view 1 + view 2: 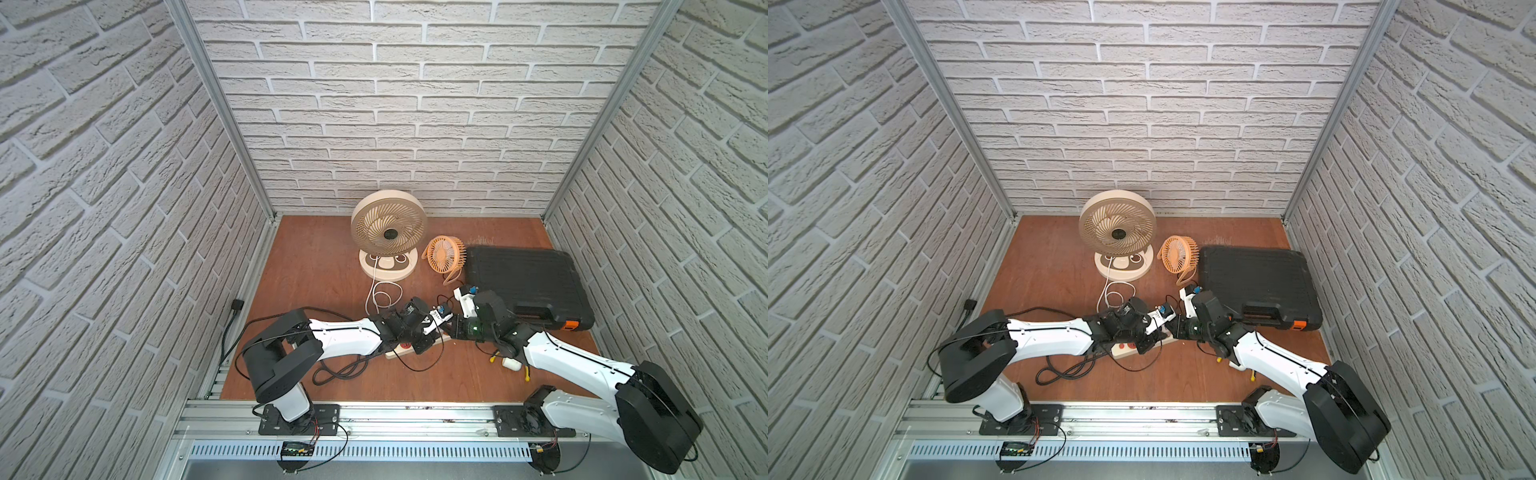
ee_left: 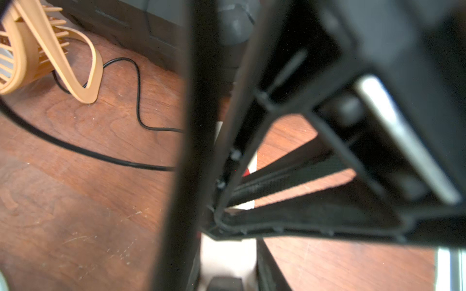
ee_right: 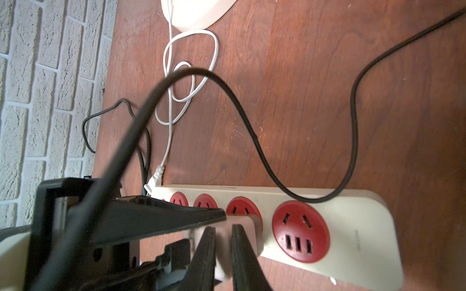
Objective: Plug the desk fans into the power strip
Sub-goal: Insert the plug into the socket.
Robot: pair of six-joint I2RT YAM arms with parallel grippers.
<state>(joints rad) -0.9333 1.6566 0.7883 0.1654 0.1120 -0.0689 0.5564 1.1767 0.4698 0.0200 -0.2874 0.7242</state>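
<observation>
Right jaws pinch a pale plug over the strip; left jaws' state unclear. Plug looks light, stiff, smooth: grip flat sides.

— What encloses the place?

— Three walls of whitish brick-pattern cladding: a back wall and two side walls, joined at the corners by slanting aluminium posts.

— And underfoot?

— A reddish-brown wooden worktop, scuffed with pale scratches in the wrist views. Along its near edge runs a silver aluminium rail, and below that a slotted grey strip.

— Any windows or lamps?

— The light is even and soft, with only faint shadows on the wood. A small dark fitting sits low on the left wall — possibly a socket or plug, too small to tell.
</observation>
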